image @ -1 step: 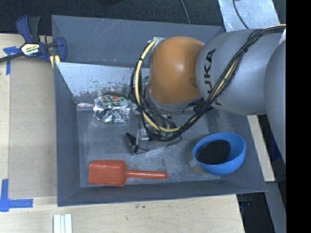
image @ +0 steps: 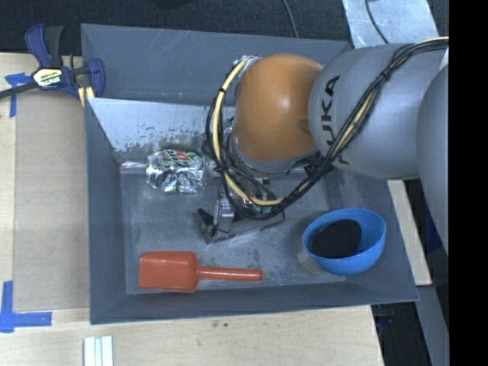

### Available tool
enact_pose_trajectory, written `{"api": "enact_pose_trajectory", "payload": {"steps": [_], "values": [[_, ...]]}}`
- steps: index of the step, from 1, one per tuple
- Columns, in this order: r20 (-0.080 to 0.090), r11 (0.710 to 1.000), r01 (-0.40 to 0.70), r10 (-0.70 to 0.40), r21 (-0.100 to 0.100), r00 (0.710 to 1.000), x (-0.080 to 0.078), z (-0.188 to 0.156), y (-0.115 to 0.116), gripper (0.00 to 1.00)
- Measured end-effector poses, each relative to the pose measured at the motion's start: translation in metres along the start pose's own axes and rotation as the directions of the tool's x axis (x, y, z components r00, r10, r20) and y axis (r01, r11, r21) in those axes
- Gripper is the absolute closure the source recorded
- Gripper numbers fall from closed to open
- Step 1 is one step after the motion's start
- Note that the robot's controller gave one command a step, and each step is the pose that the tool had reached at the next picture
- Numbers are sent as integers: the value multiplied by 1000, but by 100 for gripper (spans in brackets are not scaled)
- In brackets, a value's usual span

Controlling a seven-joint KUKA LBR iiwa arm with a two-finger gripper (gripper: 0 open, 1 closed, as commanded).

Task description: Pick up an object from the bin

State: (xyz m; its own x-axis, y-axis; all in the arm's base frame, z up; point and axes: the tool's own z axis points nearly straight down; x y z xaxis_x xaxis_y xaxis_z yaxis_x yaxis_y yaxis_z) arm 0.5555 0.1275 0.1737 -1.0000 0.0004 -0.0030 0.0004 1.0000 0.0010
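Far left, a pale desk [image: 46, 204] carries the grey metal bin [image: 103, 227], and there's a dark surface running behind it along the top. Into the bin now: up at the back left lies a crumpled shiny wrapper [image: 177, 170] with green and red print. Along the front wall there's an orange-red scoop [image: 169, 271], flat on the floor, handle pointing right. Centre floor, and the pincer [image: 216, 223] is right down low, between wrapper and scoop handle, near both, over scuffed bare metal. How far it's open I cannot tell; nothing shows in its grip. Above it bulges the orange cover [image: 274, 109], looped with yellow and black cables [image: 221, 128]. Further right, a blue bowl [image: 364, 254], dark inside, sits in the front right corner, under the big grey arm [image: 381, 113].
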Motion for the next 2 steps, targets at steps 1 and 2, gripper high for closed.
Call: {"api": "enact_pose_trajectory", "payload": {"steps": [1, 2], "values": [[2, 966, 259, -259, 0, 966, 61, 92, 19, 0], [8, 967, 255, -255, 0, 967, 71, 20, 38, 0]]}}
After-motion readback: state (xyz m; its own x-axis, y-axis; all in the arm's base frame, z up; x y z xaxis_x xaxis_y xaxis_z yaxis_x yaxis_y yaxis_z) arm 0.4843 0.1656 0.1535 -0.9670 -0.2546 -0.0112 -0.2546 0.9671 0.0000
